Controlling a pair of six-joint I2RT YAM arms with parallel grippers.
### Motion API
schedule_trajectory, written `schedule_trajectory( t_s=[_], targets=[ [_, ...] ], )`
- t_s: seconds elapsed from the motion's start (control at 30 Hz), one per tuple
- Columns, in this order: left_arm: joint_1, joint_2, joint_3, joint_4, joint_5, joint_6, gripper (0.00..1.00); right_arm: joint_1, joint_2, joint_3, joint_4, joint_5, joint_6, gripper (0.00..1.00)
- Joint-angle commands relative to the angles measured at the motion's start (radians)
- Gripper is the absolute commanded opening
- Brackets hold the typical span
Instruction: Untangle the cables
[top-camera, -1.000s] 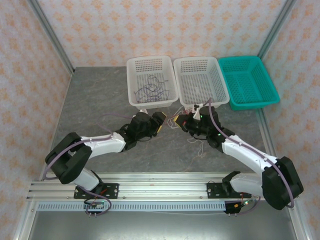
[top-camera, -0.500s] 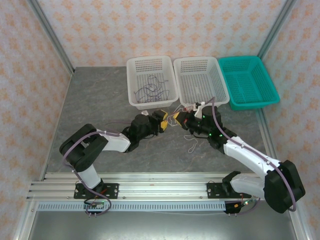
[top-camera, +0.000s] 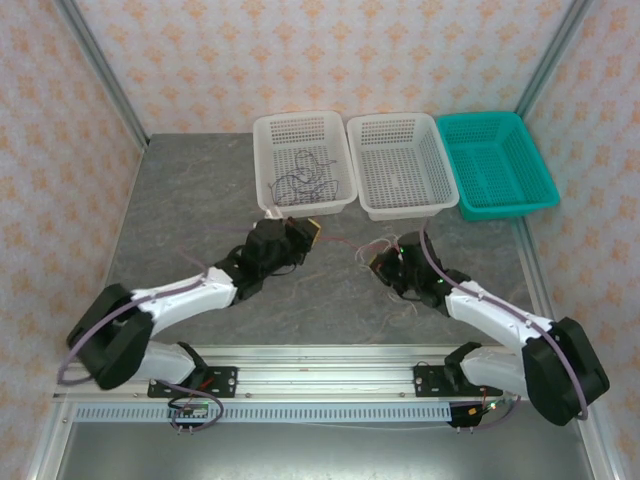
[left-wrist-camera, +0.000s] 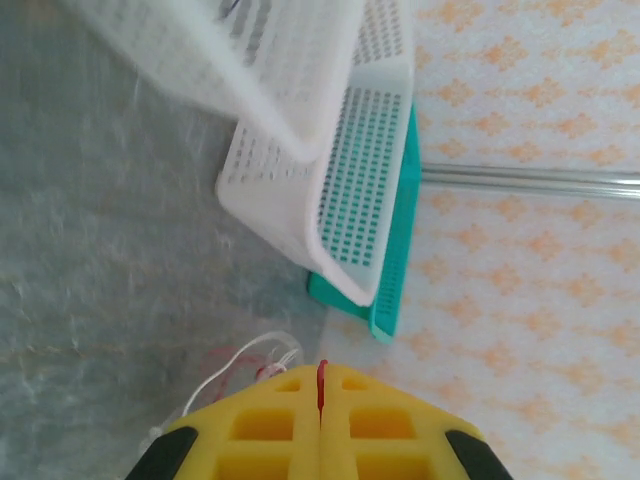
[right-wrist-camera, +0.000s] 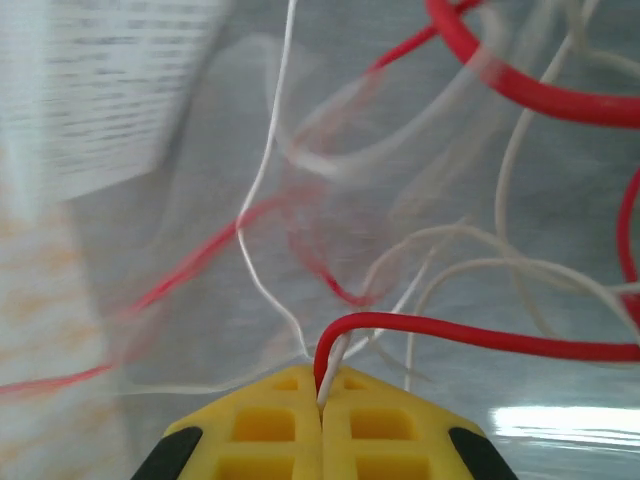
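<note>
My left gripper (top-camera: 306, 231) is shut on a thin red cable (left-wrist-camera: 321, 372), which shows as a sliver between the closed yellow jaws (left-wrist-camera: 321, 368). Beyond the jaws, loose white and red cables (left-wrist-camera: 243, 362) lie on the grey table. My right gripper (top-camera: 378, 262) is shut on a red cable (right-wrist-camera: 440, 328) and a white cable (right-wrist-camera: 334, 358) pinched together at its tips (right-wrist-camera: 322, 378). More red and pale cables (right-wrist-camera: 470, 255) loop in a tangle ahead of it. A faint strand (top-camera: 345, 242) runs between the two grippers. Dark purplish cables (top-camera: 300, 182) lie in the left white basket (top-camera: 298, 117).
Three baskets stand in a row at the back: the left white one, a middle white basket (top-camera: 396, 118) and a teal basket (top-camera: 492, 116). The left gripper is close to the front wall of the left white basket (left-wrist-camera: 290, 110). Patterned walls close in the table.
The left gripper has closed on the red cable and drawn back left toward the white basket. The right gripper has pulled back toward the near edge, so the two grippers stand farther apart.
</note>
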Motion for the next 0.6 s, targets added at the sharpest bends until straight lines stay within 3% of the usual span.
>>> schedule_trajectory(
  t_s=[0.0,0.07,0.13,0.23,0.4,0.57],
  targets=[
    [-0.010,-0.097,0.071,-0.366,-0.171,0.362,0.00,-0.025,0.034,-0.074,-0.044,0.058,-0.031,0.15],
    [-0.009,-0.110,0.072,-0.386,-0.160,0.415,0.00,-0.025,0.033,-0.046,-0.086,0.042,-0.079,0.42],
    [-0.009,-0.098,0.082,-0.394,-0.124,0.448,0.00,-0.024,0.020,0.015,-0.188,0.065,-0.152,0.53],
    [-0.008,-0.067,0.086,-0.383,-0.079,0.455,0.00,-0.022,-0.042,0.106,-0.266,0.094,-0.292,0.58],
    [-0.010,-0.057,0.085,-0.372,-0.061,0.453,0.00,0.054,-0.141,0.169,-0.216,0.099,-0.605,0.61],
    [-0.009,-0.085,0.112,-0.410,-0.079,0.476,0.00,0.145,-0.066,0.185,-0.105,0.128,-0.874,0.64]
  ],
)
